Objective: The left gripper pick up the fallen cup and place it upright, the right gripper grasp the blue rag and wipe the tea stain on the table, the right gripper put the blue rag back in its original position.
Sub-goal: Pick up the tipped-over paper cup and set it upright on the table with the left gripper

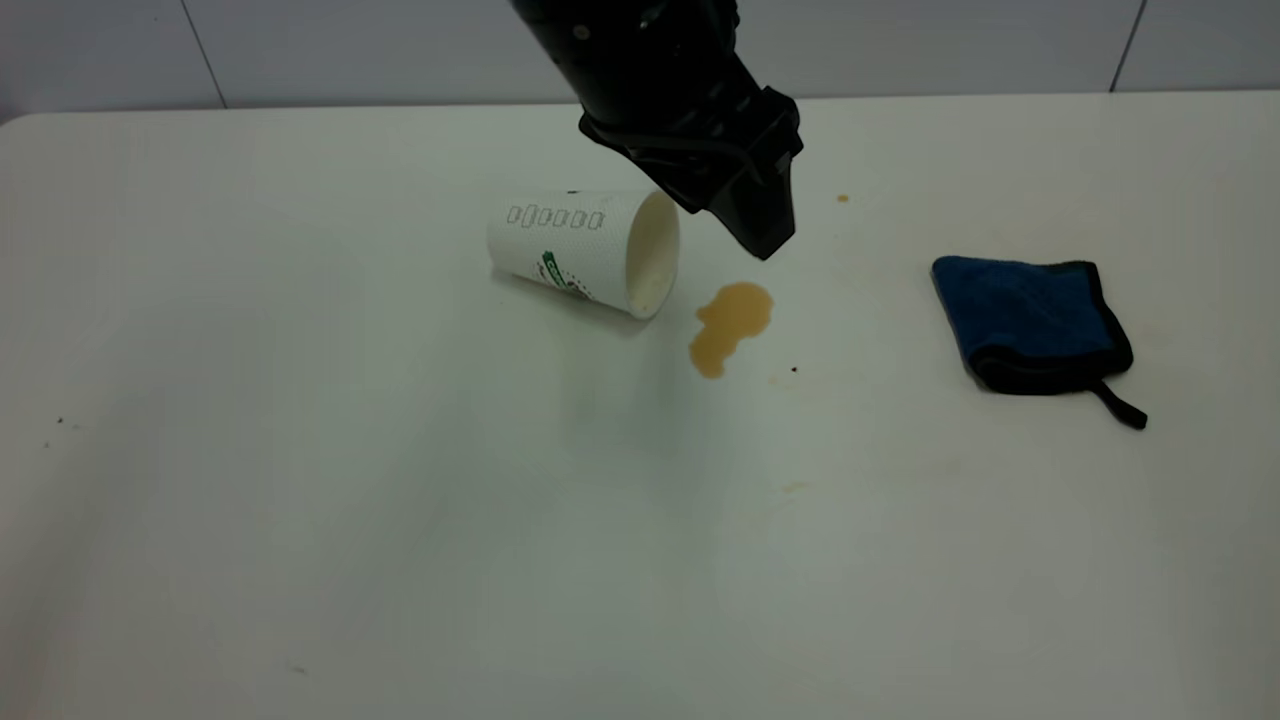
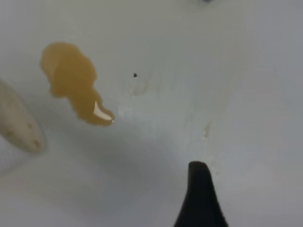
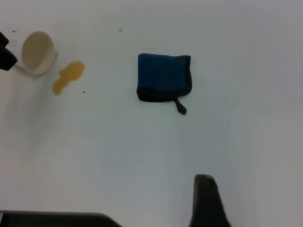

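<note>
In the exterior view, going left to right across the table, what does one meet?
White paper cup lying on its side → light-brown tea stain puddle → folded dark blue rag with black edging. The black left gripper hangs above, overlapping the cup and stain, so it is left out.

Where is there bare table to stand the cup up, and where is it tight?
Bare table runs wide on the camera's side of the cup, and between the tea stain and the blue rag. It is tight by the cup's mouth: the stain lies close beside it, with the left hand hanging just above.
</note>
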{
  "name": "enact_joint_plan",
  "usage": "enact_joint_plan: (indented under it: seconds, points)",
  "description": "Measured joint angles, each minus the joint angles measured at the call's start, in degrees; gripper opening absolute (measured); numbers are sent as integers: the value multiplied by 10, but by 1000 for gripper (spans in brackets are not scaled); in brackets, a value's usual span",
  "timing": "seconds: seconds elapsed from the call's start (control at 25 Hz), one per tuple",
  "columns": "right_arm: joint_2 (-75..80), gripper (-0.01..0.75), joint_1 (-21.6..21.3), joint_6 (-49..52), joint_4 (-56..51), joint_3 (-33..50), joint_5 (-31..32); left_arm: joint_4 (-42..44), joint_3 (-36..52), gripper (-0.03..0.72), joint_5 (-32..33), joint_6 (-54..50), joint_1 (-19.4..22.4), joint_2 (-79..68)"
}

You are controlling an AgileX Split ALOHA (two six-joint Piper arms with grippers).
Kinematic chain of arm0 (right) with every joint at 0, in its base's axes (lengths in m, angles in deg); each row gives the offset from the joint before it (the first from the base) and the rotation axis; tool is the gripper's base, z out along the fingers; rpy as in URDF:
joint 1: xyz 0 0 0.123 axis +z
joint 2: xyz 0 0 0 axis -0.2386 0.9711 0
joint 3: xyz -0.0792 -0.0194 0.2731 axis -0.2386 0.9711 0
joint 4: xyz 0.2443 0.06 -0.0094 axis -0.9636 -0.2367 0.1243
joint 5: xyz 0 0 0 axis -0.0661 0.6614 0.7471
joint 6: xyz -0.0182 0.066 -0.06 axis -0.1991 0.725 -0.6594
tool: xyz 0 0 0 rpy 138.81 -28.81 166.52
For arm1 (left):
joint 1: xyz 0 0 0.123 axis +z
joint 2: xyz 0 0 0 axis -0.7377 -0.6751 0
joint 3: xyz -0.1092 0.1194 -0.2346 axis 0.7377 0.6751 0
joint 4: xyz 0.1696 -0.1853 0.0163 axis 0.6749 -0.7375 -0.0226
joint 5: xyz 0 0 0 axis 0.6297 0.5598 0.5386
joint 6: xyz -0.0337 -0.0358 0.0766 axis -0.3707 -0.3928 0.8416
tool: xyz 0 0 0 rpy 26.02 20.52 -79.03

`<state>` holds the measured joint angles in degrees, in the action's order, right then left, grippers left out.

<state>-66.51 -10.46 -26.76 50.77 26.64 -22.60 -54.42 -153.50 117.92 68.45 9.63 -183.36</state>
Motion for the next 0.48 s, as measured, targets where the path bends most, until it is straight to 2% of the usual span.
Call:
enact_joint_plan:
  seconds: [0.2, 0.36, 0.48]
  points:
    - [0, 533, 0, 0, 0, 0, 0, 354, -121, 585, 66, -306, -24, -74]
    - [0, 533, 0, 0, 0, 0, 0, 570, -158, 585, 72, -523, -66, -117]
    - [0, 533, 0, 0, 0, 0, 0, 690, -166, 585, 80, -668, -91, -148]
